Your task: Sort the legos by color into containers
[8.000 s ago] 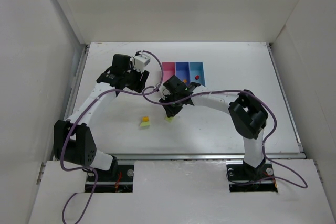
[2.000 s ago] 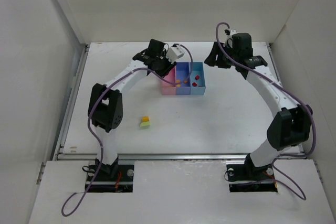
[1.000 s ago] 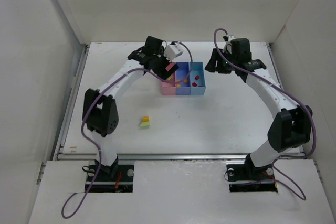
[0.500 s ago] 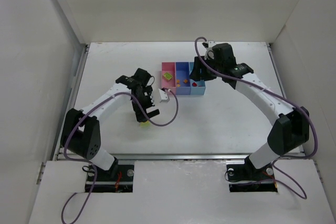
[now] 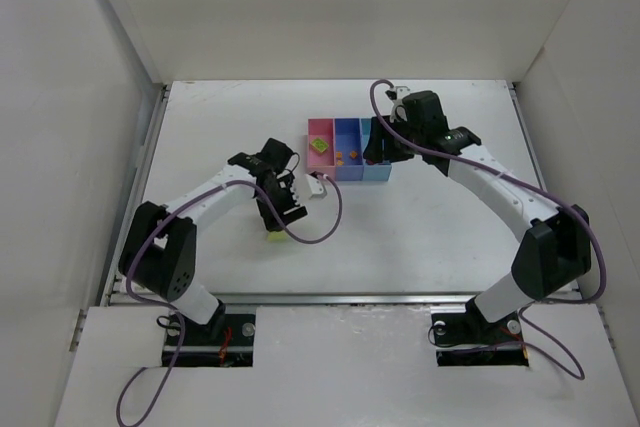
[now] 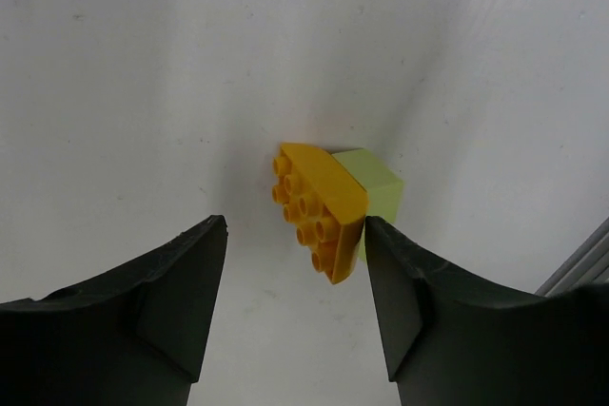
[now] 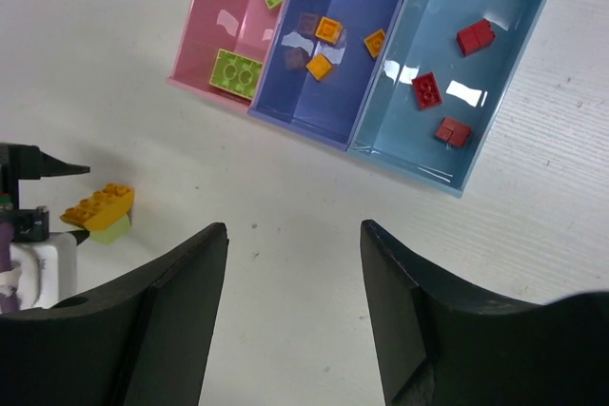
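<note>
Left gripper [image 6: 295,235] over two loose bricks
Its jaws stand half open either side of an orange brick [image 6: 319,206] resting against a lime brick [image 6: 376,187] (nothing clamped); the right gripper [image 7: 293,235], open and empty, hovers beside the joined bins [image 7: 224,30].

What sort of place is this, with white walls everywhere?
Probably a robotics lab test cell: two robot arms bolted to a white table, boxed in by plain white panels, with Lego bricks and three joined bins as practice props.

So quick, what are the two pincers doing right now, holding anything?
Left pincer: open, straddling the orange brick, not clamped yet.
Right pincer: open, empty.
</note>
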